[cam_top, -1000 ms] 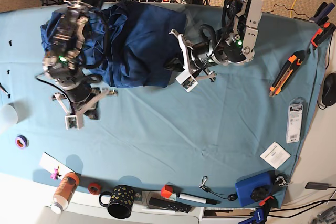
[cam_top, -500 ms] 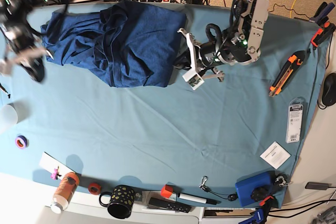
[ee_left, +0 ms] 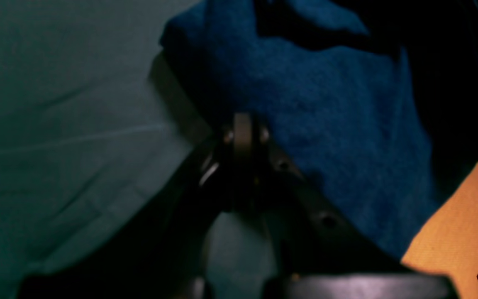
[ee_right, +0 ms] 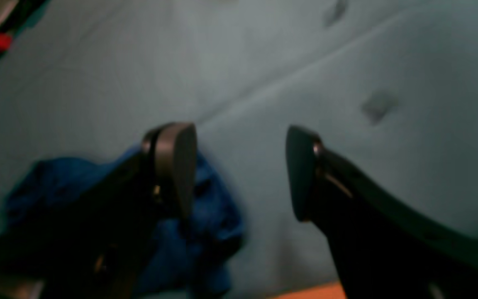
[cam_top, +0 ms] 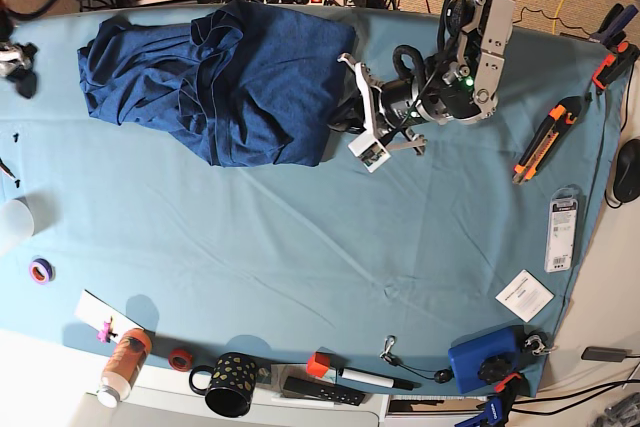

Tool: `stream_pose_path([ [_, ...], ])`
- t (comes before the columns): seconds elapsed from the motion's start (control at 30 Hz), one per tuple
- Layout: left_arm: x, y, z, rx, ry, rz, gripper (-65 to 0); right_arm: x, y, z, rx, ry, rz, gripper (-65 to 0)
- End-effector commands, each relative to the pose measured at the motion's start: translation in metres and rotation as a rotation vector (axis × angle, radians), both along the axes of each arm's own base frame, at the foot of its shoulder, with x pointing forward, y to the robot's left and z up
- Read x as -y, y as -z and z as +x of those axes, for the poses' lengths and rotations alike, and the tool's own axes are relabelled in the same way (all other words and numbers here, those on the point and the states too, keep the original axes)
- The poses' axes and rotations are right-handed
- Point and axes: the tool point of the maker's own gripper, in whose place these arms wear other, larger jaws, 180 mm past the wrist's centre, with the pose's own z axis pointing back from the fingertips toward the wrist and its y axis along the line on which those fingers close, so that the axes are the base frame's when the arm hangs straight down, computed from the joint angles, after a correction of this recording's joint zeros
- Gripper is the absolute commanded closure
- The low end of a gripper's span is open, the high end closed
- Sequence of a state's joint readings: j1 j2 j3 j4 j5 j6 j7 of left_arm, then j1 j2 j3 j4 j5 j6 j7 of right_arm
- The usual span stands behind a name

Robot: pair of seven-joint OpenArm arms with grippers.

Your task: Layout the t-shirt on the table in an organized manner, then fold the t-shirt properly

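- Lying bunched at the far edge of the worktop (cam_top: 300,247), the navy t-shirt (cam_top: 240,82) isn't spread out yet; layout still to do.
- Right hand (ee_right: 239,170): was over the shirt's end a sec ago, now swung clear off that side w/ fingers wide apart, nothing between them. Shirt end not held, by my read.
- Left hand (cam_top: 365,112): stays at the shirt's opposite edge, fingers closed; whether fabric is pinched, can't tell.
- Next prob. a grasp to pull it flat.
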State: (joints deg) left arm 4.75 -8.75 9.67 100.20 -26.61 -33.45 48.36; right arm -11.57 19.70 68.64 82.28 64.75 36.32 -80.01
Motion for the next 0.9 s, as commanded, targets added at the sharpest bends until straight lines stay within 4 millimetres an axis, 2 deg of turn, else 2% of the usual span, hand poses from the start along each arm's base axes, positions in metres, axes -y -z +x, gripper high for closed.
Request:
stream_pose_path([
  [0.0,0.006,-0.015,0.006,0.04,0.008,-0.047,0.0,0.006,-0.017,0.01,0.083,-0.024,0.008,-34.2],
  [0.1,0.007,-0.017,0.005,0.039,0.014,-0.058,0.0,0.006,-0.032,0.024,0.296,-0.025,0.173,-34.2],
  [0.23,0.007,-0.017,0.005,0.039,0.013,-0.058,0.0,0.014,-0.015,0.019,0.281,0.015,0.254,-34.2],
  [0.33,0.007,-0.017,0.005,0.039,0.014,-0.06,0.0,0.01,-0.002,0.017,0.257,0.013,0.286,-35.7],
  [0.43,0.008,-0.018,0.005,0.039,0.014,-0.066,0.0,-0.012,0.018,0.02,0.178,-0.054,0.324,-41.2],
  [0.63,0.008,-0.018,0.005,0.037,0.014,-0.068,0.0,-0.06,0.048,0.032,0.05,-0.21,0.378,-41.4],
  [0.73,0.008,-0.018,0.005,0.036,0.014,-0.068,0.0,-0.072,0.058,0.031,0.002,-0.243,0.383,-41.4],
  [0.87,0.008,-0.018,0.005,0.037,0.014,-0.069,0.0,-0.076,0.072,0.023,-0.061,-0.25,0.368,-41.3],
])
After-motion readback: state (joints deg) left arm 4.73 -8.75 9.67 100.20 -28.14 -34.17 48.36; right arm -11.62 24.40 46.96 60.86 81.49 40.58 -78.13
